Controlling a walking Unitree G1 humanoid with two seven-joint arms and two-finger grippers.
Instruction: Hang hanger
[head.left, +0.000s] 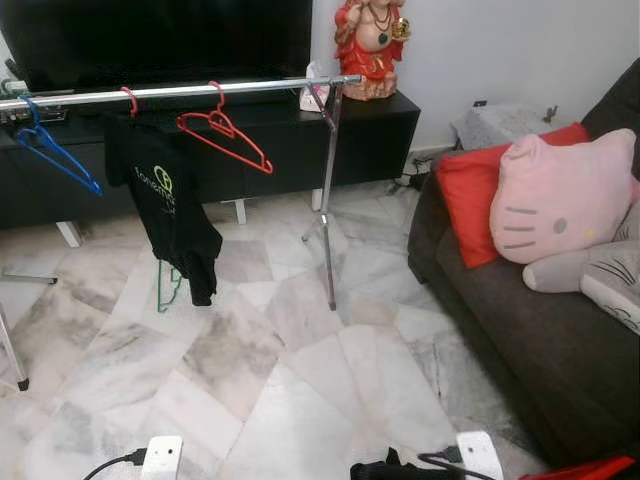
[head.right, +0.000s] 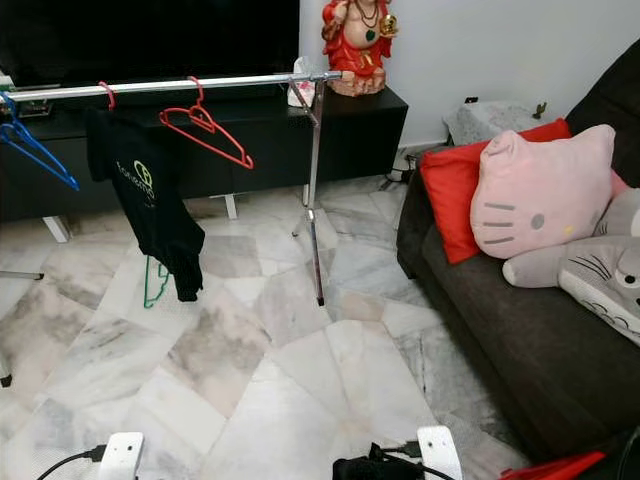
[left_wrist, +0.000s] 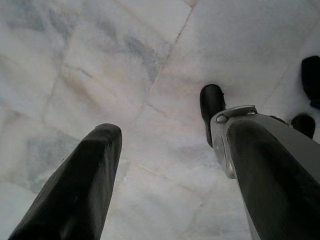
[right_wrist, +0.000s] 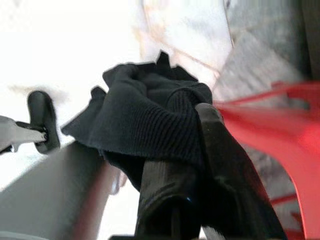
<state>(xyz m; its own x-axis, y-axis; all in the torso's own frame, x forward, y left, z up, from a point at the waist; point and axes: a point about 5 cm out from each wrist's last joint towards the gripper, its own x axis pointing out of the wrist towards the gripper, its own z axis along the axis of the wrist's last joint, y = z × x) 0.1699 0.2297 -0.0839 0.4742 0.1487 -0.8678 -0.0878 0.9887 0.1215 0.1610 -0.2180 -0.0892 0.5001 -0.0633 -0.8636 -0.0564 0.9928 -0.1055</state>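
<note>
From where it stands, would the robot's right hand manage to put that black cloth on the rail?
Probably not yet. The right hand, shut on black cloth, hangs low, and open floor separates it from the rail.

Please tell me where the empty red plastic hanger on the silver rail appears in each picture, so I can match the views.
Left eye view: empty red plastic hanger hangs upper left of centre, right of the black T-shirt.
Right eye view: same hanger, slightly further left.
Left wrist view: marble floor, no rail.
Right wrist view: no rail.
Shared landmark: silver rail.
</note>
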